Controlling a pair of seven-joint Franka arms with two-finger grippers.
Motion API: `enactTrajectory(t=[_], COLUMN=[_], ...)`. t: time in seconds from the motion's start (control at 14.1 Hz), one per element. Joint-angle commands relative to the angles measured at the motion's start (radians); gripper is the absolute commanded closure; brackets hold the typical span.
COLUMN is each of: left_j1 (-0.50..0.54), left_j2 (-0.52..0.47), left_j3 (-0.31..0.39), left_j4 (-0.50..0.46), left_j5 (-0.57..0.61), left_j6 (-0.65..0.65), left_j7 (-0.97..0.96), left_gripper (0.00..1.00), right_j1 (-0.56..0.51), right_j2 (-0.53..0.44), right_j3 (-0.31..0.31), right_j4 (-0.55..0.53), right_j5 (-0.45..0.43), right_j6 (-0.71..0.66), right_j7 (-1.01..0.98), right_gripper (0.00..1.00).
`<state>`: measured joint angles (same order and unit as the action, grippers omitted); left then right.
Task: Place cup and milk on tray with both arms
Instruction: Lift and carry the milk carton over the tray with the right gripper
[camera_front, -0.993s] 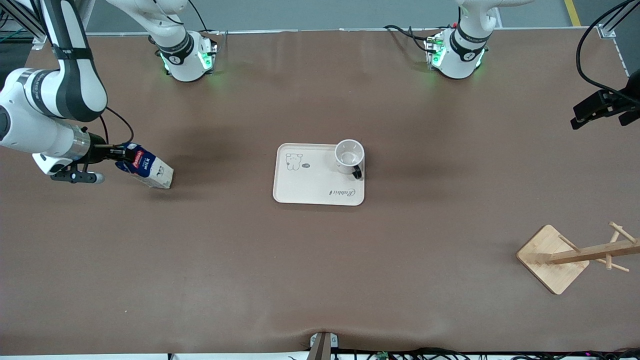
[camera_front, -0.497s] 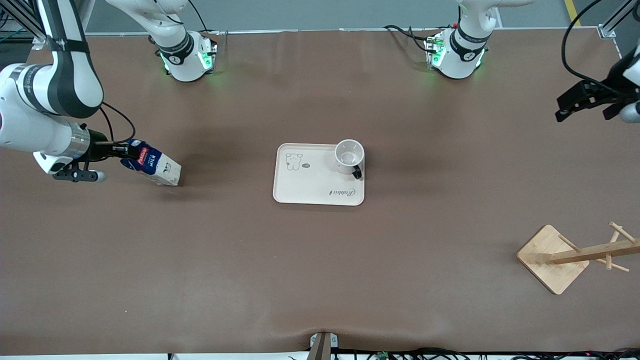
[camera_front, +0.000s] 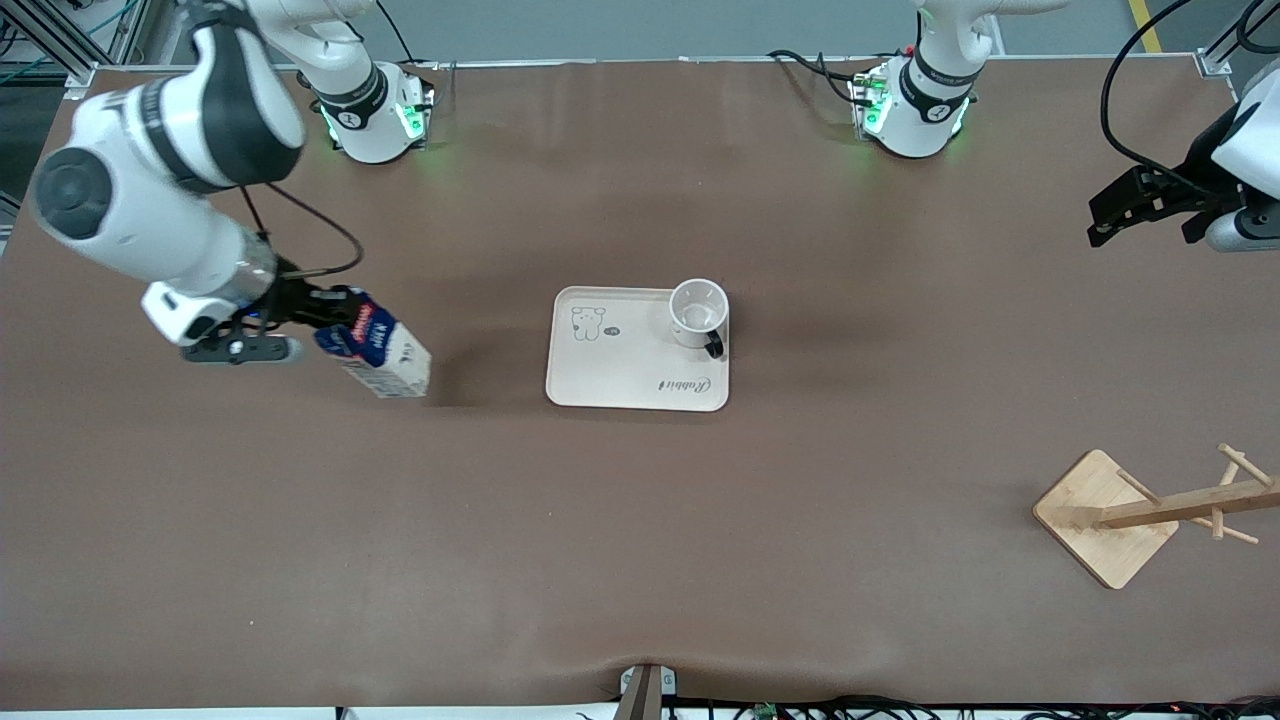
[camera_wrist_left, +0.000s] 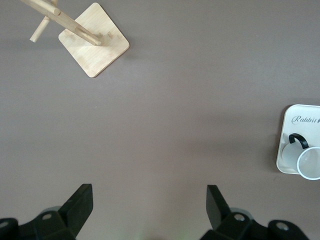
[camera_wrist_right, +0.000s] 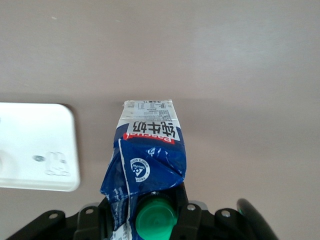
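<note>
**Milk in transit, cup already on the tray**

We judge the cup half done: the cup (camera_front: 698, 312) stands upright on the tray (camera_front: 620, 385), at the corner toward the left arm's end and farther from the front camera, its handle pointing toward that camera. The step in hand is carrying the milk.

Our right gripper (camera_front: 310, 312) is clamped on the milk (camera_front: 378, 350) at its gabled top, up in the air over bare table between the right arm's end and the tray. The carton hangs nearly upright: its long axis runs close to vertical, cap end in the jaws, white base lower and pointing toward the table.

Next we need to bring it over the tray's bare part beside the cup, lower the carton so its base sits flat, then release.

Our left gripper (camera_wrist_left: 150, 205) waits, fingers apart and holding nothing, over the left arm's end of the table.
</note>
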<state>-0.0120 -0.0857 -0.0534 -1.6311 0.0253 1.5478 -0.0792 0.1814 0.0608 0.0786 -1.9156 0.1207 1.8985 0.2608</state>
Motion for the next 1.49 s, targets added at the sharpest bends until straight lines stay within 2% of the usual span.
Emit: enactTrajectory(t=[0.0,0.35,0.57,0.85,1.14,1.28,1.42], left_j1=[-0.002,0.003,0.003,-0.002,-0.002,-0.002,-0.003], left_j2=[-0.012,-0.017,-0.017,-0.017,-0.017,-0.016,-0.016], left_j3=[-0.005,-0.005,-0.005,-0.005,-0.009,-0.009,-0.009], left_j4=[-0.006,-0.004,-0.004,-0.004,-0.004,-0.004,-0.004], left_j5=[0.004,0.004,0.004,0.004,0.004,0.005,0.004], left_j6=[-0.017,-0.031,-0.032,-0.032,-0.032,-0.032,-0.032], left_j7=[-0.001,0.002,-0.004,-0.010,-0.011,-0.011,-0.010], left_gripper=[0.00,0.00,0.00,0.00,0.00,0.00,0.00], right_j1=[0.111,0.280,0.364,0.434,0.452,0.481,0.490], right_j2=[0.103,0.166,0.203,0.246,0.260,0.277,0.287], right_j3=[-0.011,-0.013,-0.013,-0.014,-0.014,-0.014,-0.014], right_j4=[0.137,0.162,0.194,0.198,0.188,0.175,0.172], right_j5=[0.013,-0.001,0.003,-0.010,-0.056,-0.069,-0.079], right_j6=[-0.021,0.016,0.021,0.057,0.097,0.109,0.135], right_j7=[0.160,0.288,0.467,0.483,0.526,0.528,0.549], right_gripper=[1.00,1.00,1.00,0.99,0.98,0.76,0.76])
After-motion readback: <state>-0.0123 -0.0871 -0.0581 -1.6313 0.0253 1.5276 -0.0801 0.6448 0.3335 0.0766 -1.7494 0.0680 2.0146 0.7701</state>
